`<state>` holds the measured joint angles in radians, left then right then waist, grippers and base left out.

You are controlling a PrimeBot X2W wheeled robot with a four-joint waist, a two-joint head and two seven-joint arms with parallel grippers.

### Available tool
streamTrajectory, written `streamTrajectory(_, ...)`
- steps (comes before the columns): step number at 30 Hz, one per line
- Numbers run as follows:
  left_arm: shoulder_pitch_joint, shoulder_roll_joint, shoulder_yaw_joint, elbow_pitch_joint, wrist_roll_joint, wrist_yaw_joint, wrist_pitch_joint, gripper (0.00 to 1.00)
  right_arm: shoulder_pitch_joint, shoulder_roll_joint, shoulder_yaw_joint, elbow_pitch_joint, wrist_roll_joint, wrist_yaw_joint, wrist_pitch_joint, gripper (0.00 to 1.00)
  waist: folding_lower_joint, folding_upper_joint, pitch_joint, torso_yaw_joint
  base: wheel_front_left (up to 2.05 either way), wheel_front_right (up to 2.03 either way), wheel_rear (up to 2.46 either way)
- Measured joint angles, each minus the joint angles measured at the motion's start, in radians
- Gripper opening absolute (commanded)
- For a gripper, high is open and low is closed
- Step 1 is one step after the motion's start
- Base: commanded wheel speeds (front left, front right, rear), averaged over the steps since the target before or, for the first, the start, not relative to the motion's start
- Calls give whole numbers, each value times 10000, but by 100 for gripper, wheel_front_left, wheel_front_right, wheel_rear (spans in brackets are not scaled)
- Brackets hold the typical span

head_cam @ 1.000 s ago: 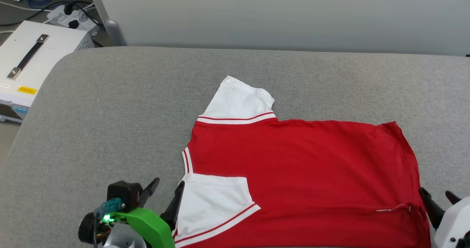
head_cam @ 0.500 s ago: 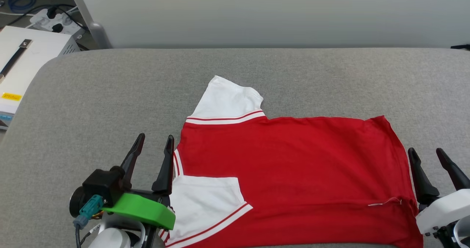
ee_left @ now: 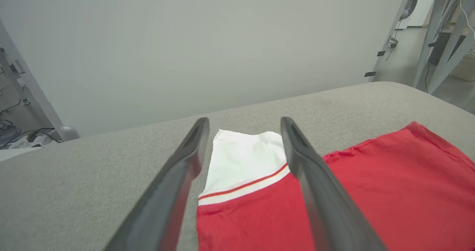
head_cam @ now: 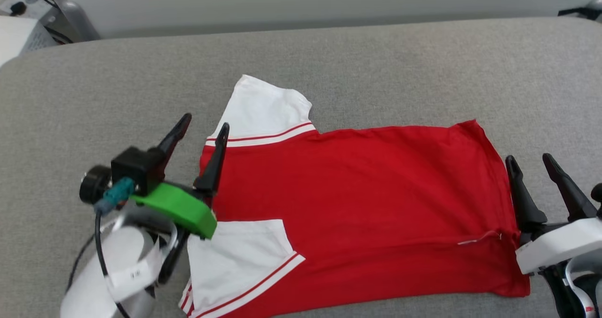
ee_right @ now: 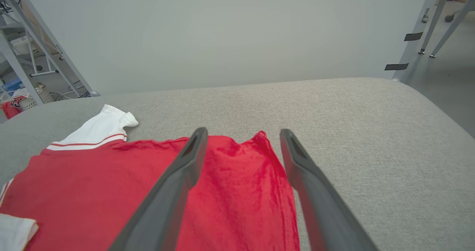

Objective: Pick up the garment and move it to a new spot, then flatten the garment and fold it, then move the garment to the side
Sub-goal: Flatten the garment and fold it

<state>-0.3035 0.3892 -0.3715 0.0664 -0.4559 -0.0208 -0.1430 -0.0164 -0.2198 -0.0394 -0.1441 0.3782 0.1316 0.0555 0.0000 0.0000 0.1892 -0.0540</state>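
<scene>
Looking across the grey cushion (head_cam: 376,64), I see the shirt (head_cam: 357,186) lying flat at the middle and lower right of the frame, collar end left. Both gape empty: the left claw (head_cam: 206,121) by the collar end, the right claw (head_cam: 528,158) by the hem. I'd pinch the far sleeve with the left claw first, then close the right.

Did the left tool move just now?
Yes. The left tool went forward along the shirt, from the near white sleeve up to the far white sleeve.
</scene>
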Motion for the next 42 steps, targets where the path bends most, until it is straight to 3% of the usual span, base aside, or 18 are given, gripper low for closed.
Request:
streamTrajectory(7,-2837,619,-625,966,-286,-855,2865,100,-679,215,481,-309,-165,0,-88,100,0,0,921,-528,0,0,0)
streamTrajectory(20,-6421,1680,-1795,3229,-1712,-1068,7250,100,-1379,579,1221,-280,-228,0,-491,100,1,0,2326,-1822,0,0,0)
streamTrajectory(28,-6944,2364,-2399,4777,-1595,-1070,7678,100,-1499,642,1521,-90,-186,0,-554,100,1,0,2930,-2398,0,0,0)
streamTrajectory(34,-7150,2378,-2470,5250,-1946,-1070,7593,100,-1500,637,1547,-21,-125,0,-617,100,1,0,3074,-2563,0,0,0)
streamTrajectory(35,-7154,2376,-2502,5273,-2086,-1070,7603,93,-1500,629,1546,-21,-125,0,-617,100,1,0,3068,-2553,0,0,0)
streamTrajectory(36,-7157,2360,-2539,5292,-2295,-1066,7641,29,-1501,621,1542,-21,-125,0,-617,100,0,0,3058,-2534,0,0,0)
streamTrajectory(37,-7157,2334,-2569,5285,-2525,-1066,7660,0,-1502,604,1540,-21,-125,0,-616,100,0,0,3047,-2510,0,0,0)
streamTrajectory(42,-7110,2265,-3030,4897,-3208,-1068,7338,0,-1505,512,1540,-19,-123,0,-596,100,1,0,2972,-2367,0,0,0)
